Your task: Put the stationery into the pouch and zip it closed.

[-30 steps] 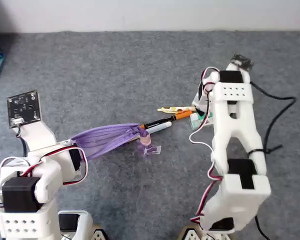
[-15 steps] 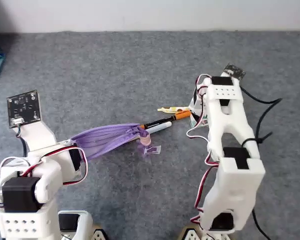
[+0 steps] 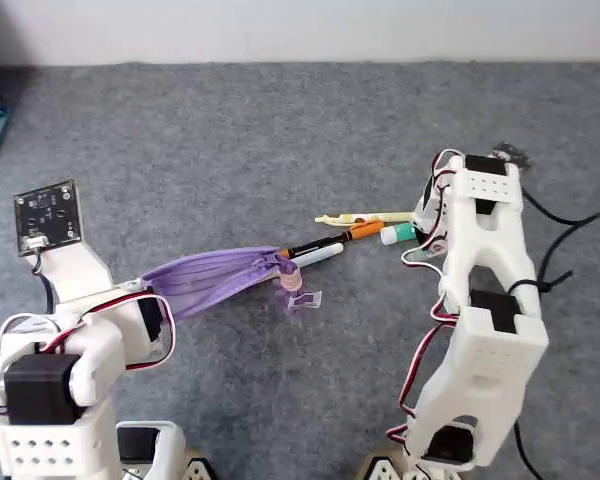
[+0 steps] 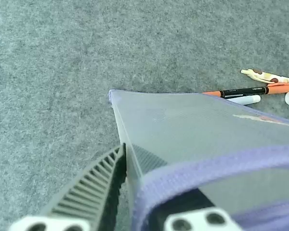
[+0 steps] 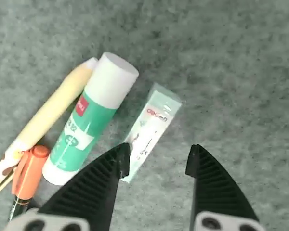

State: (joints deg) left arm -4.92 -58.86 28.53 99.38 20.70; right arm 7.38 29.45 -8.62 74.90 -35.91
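Left gripper (image 4: 127, 190) is clamped on one end of the purple pouch (image 3: 220, 275). At the pouch's other end I've got an orange-and-black pen (image 3: 330, 240) and a white pen (image 3: 318, 256), then a yellow pen (image 3: 365, 217) and a glue stick (image 3: 398, 234). Right gripper (image 5: 156, 156) hangs with its jaws apart over a small box (image 5: 151, 126) lying just beside the glue stick.
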